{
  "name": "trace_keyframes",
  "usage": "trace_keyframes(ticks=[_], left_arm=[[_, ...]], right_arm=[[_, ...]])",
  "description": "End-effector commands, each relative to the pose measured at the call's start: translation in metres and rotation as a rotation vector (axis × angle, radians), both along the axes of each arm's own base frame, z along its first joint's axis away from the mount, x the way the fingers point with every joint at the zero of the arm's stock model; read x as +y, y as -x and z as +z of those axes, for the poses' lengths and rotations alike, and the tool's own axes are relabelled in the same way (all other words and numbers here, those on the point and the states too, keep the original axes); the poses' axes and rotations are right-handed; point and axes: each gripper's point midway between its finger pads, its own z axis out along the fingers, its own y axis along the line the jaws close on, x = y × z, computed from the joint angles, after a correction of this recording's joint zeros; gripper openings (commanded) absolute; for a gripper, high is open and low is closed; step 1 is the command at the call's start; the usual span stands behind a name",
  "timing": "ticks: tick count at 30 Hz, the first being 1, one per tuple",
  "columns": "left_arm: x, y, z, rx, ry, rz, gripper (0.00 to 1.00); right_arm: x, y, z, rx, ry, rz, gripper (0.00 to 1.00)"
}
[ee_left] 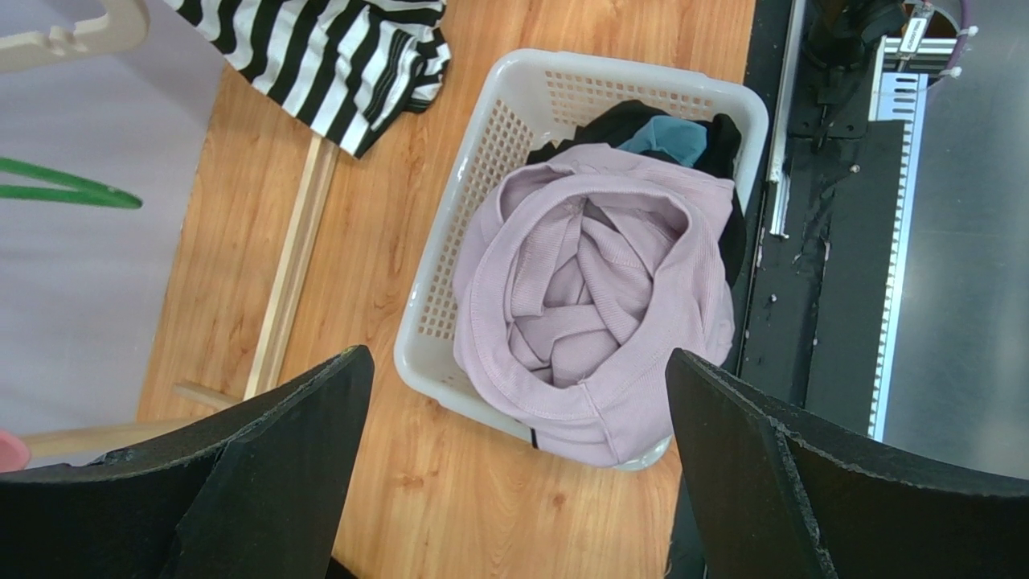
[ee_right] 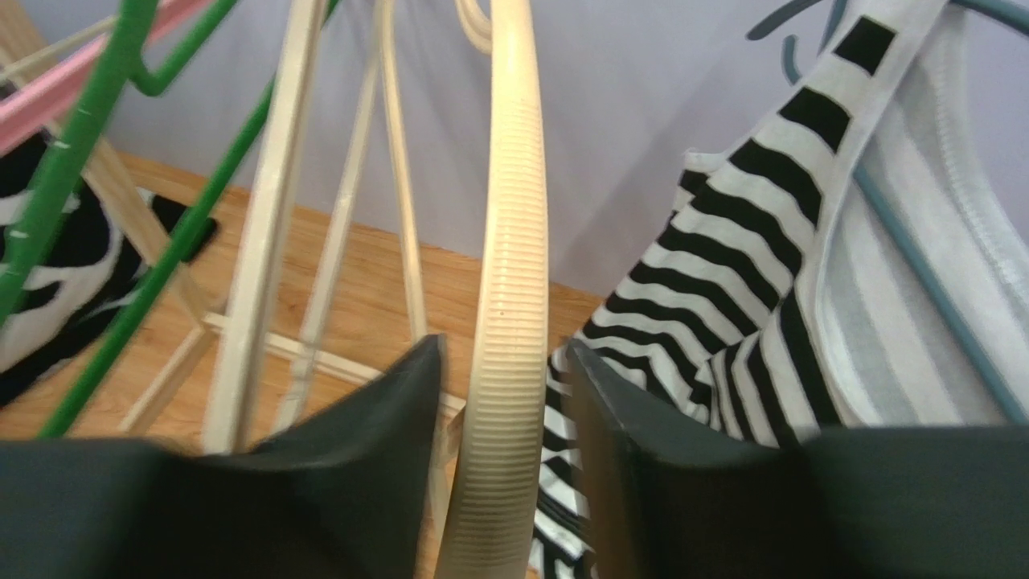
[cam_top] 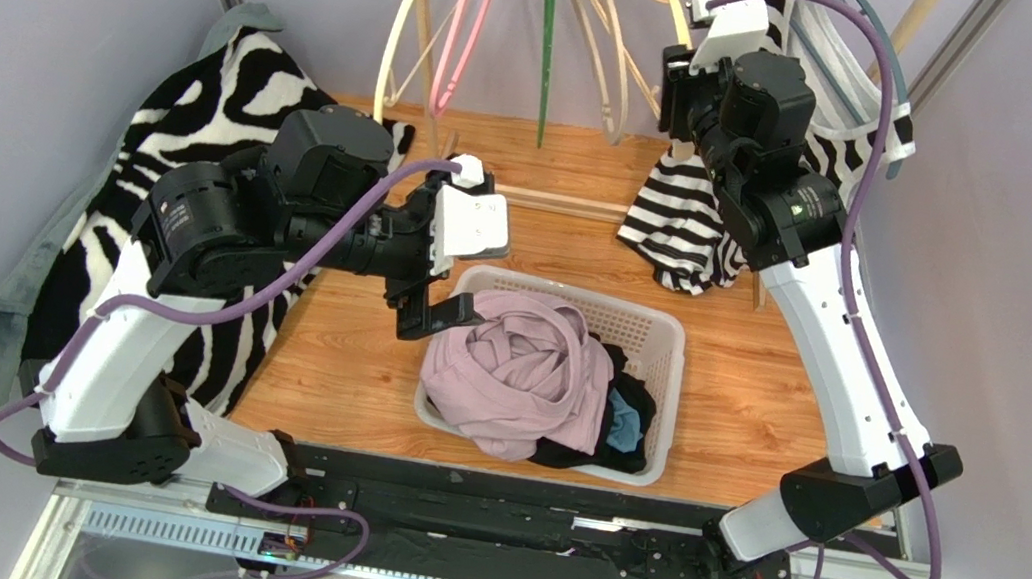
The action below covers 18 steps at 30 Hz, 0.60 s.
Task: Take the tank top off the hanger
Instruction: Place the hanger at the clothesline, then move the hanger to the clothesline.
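Nearest the lens, two white-and-black arms, left arm [cam_top: 121, 340] and right arm [cam_top: 845, 366], bolted to a black base rail [cam_top: 522, 510]. At the left arm's end, left gripper [cam_top: 434, 293] poised over the far-left corner of a white perforated plastic basket [cam_top: 660, 333], spread wide, holding nothing. In the basket, a crumpled lilac garment [cam_top: 527, 367] over black and teal clothing. Farther back, right gripper [cam_top: 680, 86] up among hanging cream plastic hangers [cam_top: 418, 3]. Just below it, the black-and-white striped tank top [cam_top: 683, 222]: long axis slanting from upper right, behind the right arm, down-left to the orange-brown wooden tabletop [cam_top: 344, 372], hem bunched on the wood beyond the basket's far right corner. At left, a zebra-print cloth [cam_top: 199, 109] draped over the table edge.

From the left wrist: wide-set black fingers [ee_left: 266, 483] framing the basket and lilac garment below. Tank top at the upper edge, a striped fold lying on the wood, apart from the basket, beside a pale wooden rail [ee_left: 290, 265].

From the right wrist: dark fingers [ee_right: 725, 483] either side of a ribbed cream hanger arm [ee_right: 513, 241], a thin gap on each side, so slightly apart, not pinching. Right of it, tank top with bold black-and-white stripes outside, pale grey stripes inside, strap climbing to the top right, a teal hanger wire [ee_right: 930, 290] crossing the pale face. Left, a green hanger [ee_right: 121, 241] and a pink hanger [ee_right: 73, 97].
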Motion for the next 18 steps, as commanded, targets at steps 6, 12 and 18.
trace_keyframes(ticks=[6, 12, 18], left_arm=[[0.004, -0.009, 0.016, -0.086, 0.022, 0.025, 0.99], [0.006, -0.012, 0.017, -0.109, 0.017, 0.032, 0.99], [0.008, -0.011, 0.013, -0.11, 0.007, 0.029, 0.99]], right_arm=[[-0.068, 0.041, 0.085, -0.151, -0.184, 0.049, 0.88], [-0.153, 0.031, 0.095, -0.199, -0.489, -0.033, 0.91], [-0.189, 0.026, 0.082, -0.209, -0.655, -0.048, 0.97]])
